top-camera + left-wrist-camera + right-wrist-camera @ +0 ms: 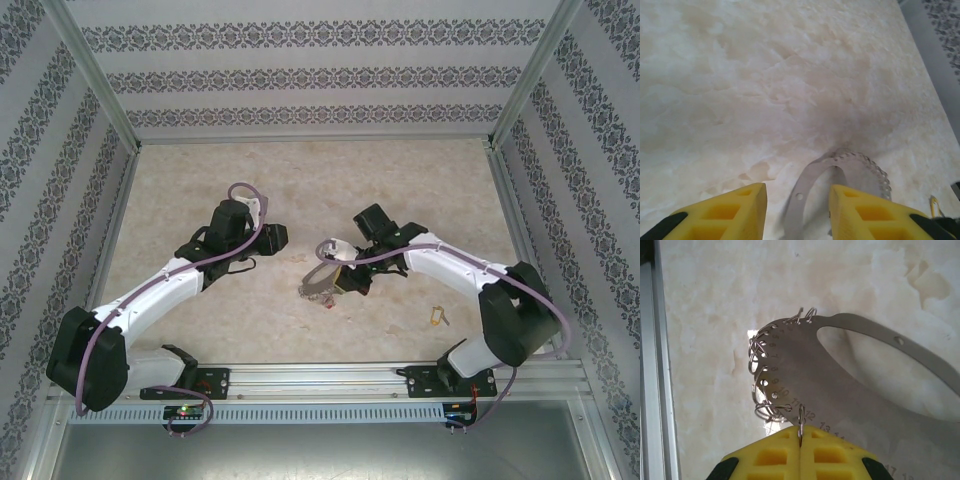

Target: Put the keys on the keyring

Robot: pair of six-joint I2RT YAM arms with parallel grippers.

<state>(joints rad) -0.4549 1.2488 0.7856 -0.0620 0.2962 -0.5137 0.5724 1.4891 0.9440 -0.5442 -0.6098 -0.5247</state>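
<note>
The keyring [805, 370] is a flat silver hoop with numbered holes, and small split rings fringe its rim. My right gripper [800, 432] is shut on one of those small rings at the hoop's edge and holds the hoop tilted above the table, where it casts a shadow. In the top view the keyring [322, 278] hangs left of the right gripper [345, 282]. My left gripper [797, 192] is open, and the keyring [807, 185] is beyond its yellow fingers [740, 210], not between them. From above, the left gripper [283, 238] sits just left of the hoop. A key with a yellow tag [438, 317] lies alone at the right.
The marble-patterned table [200, 190] is walled by patterned panels on three sides. An aluminium rail [330, 378] carrying both arm bases runs along the near edge. A yellow bit [935, 206] shows at the lower right of the left wrist view.
</note>
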